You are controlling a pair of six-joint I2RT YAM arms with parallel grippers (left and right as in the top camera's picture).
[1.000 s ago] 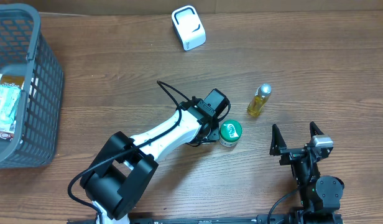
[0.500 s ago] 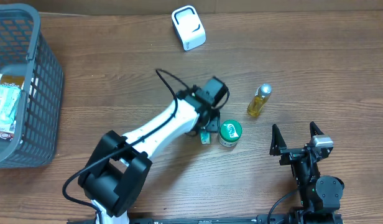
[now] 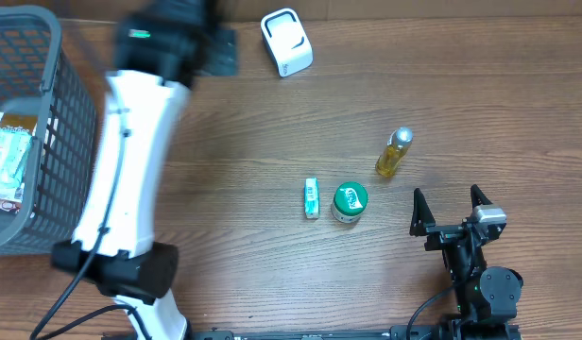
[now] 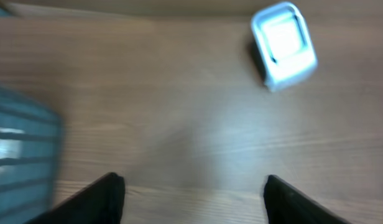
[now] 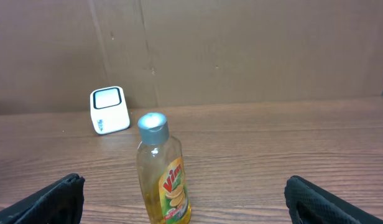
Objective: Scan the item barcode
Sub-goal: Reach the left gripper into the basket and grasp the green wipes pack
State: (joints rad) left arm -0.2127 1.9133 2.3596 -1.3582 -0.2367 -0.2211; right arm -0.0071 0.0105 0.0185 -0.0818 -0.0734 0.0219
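Left end effector (image 4: 193,184) spread, empty; small teal-and-white pack (image 3: 312,198) flat beside green-lidded jar (image 3: 350,201).

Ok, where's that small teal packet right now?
In the overhead view the small teal packet lies flat near the picture's middle, just left of the green-lidded tin, with the yellow bottle beyond.

Open tabletop (image 3: 225,142) between basket (image 3: 45,142) and scanner (image 3: 286,42); bottle (image 3: 393,153) before right hand (image 3: 446,195)
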